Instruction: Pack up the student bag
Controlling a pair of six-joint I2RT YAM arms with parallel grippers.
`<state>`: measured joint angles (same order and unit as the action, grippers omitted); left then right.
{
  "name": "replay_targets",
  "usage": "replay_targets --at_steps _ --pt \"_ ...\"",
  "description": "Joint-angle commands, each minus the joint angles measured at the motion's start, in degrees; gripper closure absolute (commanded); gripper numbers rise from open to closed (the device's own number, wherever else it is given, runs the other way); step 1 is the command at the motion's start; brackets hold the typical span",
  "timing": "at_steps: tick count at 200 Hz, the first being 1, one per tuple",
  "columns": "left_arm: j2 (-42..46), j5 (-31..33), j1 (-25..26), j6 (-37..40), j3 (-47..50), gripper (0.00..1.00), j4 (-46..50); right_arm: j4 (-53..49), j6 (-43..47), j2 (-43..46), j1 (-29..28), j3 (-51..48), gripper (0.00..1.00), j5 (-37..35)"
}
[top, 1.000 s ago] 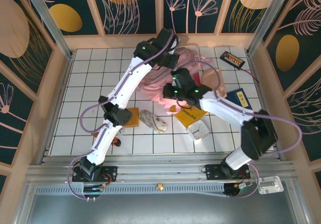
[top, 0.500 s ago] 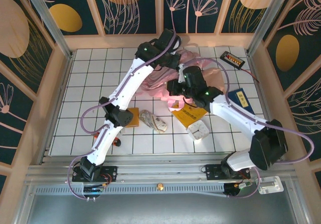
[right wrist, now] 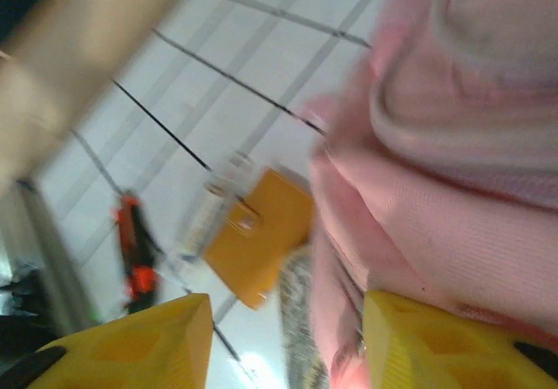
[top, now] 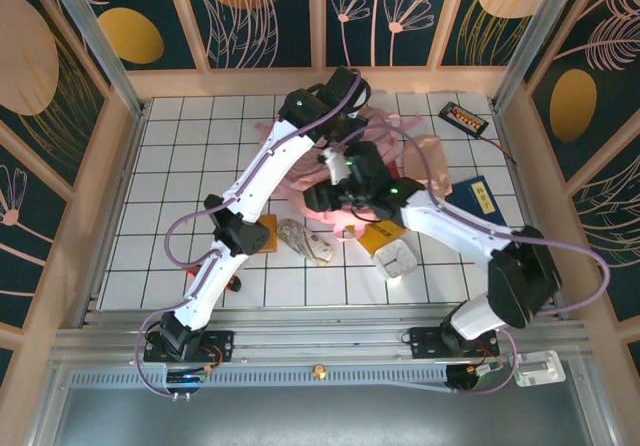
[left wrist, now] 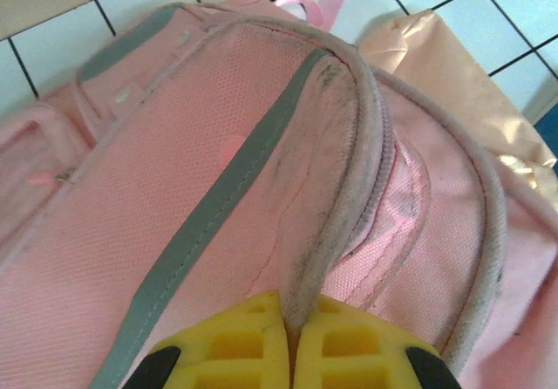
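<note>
The student bag (left wrist: 218,171) is a pink backpack with a grey strip, lying at the back middle of the table (top: 190,166). In the top view the student bag (top: 405,131) is largely covered by both arms. My left gripper (left wrist: 296,315) is shut on the bag's grey zipper rim (left wrist: 349,188) and holds it up as a ridge. From above, the left gripper (top: 345,121) sits over the bag's back part. My right gripper (right wrist: 288,328) stands open at the bag's front left edge (right wrist: 410,232), pink fabric against its right finger (right wrist: 436,341). The right gripper (top: 318,196) is blurred.
In front of the bag lie an orange wallet (top: 262,233), a patterned pouch (top: 305,241), a yellow book (top: 380,228) and a white clock (top: 398,261). A blue book (top: 475,196) and a pale pouch (left wrist: 453,75) lie to the right, a black device (top: 463,118) at back right, a red tool (top: 233,284) near front left.
My right gripper has opened and swung left toward the bag's front left edge. The left gripper, still shut on the rim, has shifted slightly to the front and right.
</note>
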<state>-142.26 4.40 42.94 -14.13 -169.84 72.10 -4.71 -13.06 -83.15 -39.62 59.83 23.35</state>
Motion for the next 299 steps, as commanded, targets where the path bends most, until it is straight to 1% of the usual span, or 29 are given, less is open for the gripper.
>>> replay_targets --at_steps 1,16,33,45,73,89,100,104,134,156,171,187,216,233,237,246,274,286,299 --pt "1.54 -2.24 0.48 -4.33 -2.55 1.0 -4.94 16.11 -12.33 6.71 6.48 -5.65 0.49 11.79" --pt "1.46 -2.47 0.48 -4.35 -2.56 1.0 -4.99 13.59 -12.37 8.05 7.88 -6.2 0.49 10.08" --pt "1.54 -2.38 0.48 -4.23 -2.58 1.0 -4.75 6.0 -10.04 8.74 7.89 -5.12 0.49 3.77" --pt "1.5 -2.59 0.46 -4.08 -2.56 1.0 -4.61 1.2 -10.29 9.33 7.92 -4.92 0.49 -2.27" --pt "1.46 -2.91 0.48 -4.0 -2.56 1.0 -4.27 -5.11 -11.41 11.78 7.91 -5.6 0.49 -10.86" --pt "1.45 -2.95 0.48 -3.94 -2.58 1.0 -4.29 -6.37 -12.4 12.59 7.95 -5.97 0.49 -12.54" --pt "1.46 -3.19 0.48 -3.97 -2.53 1.0 -4.5 -6.77 -13.0 12.32 7.91 -6.04 0.49 -12.18" --pt "1.46 -3.21 0.46 -3.99 -2.52 1.0 -4.5 -6.81 -13.23 12.17 9.56 -5.98 0.49 -12.11" --pt "1.56 -3.36 0.48 -4.11 -2.51 1.0 -4.41 -6.93 -16.14 9.94 11.01 -4.9 0.48 -11.59" --pt "1.72 -3.06 0.48 -4.09 -2.59 1.0 -4.33 -6.96 -19.03 7.83 11.2 -3.62 0.48 -10.23" --pt "1.8 -1.54 0.46 -3.9 -2.53 1.0 -4.06 -8.3 -21.6 8.16 10.42 -2.96 0.47 -11.5" --pt "1.98 -0.45 0.48 -3.57 -2.56 1.0 -3.94 -9.62 -24.39 11.32 9.55 -4.41 0.44 -15.15" --pt "1.63 -0.96 0.48 -3.4 -2.51 1.0 -4.23 -12.98 -25.23 18.91 8.68 -6.87 0.31 -21.61" --pt "1.64 -1.48 0.48 -3.22 -2.57 1.0 -4.33 -10.45 -23.65 21.35 9.41 -9.34 0.29 -19.61" --pt "1.63 -1.55 0.47 -3.33 -2.56 1.0 -4.33 -8.98 -23.27 21.67 9.87 -10.21 0.29 -18.13" --pt "1.72 -1.89 0.48 -3.3 -2.54 1.0 -4.33 -4.23 -22.31 21.54 11.27 -12.02 0.29 -12.36" --pt "2.05 -2.23 0.45 -3.23 -2.53 1.0 -4.07 4.1 -21.89 16.11 15.46 -13.14 0.28 -2.79" --pt "2.09 -2.52 0.48 -3.43 -2.56 1.0 -3.98 7.42 -22.21 13.52 16.29 -12.53 0.29 -0.68" --pt "2.09 -2.25 0.48 -3.42 -2.58 1.0 -3.83 6.42 -22.62 10.65 16.68 -9.64 0.29 0.53"
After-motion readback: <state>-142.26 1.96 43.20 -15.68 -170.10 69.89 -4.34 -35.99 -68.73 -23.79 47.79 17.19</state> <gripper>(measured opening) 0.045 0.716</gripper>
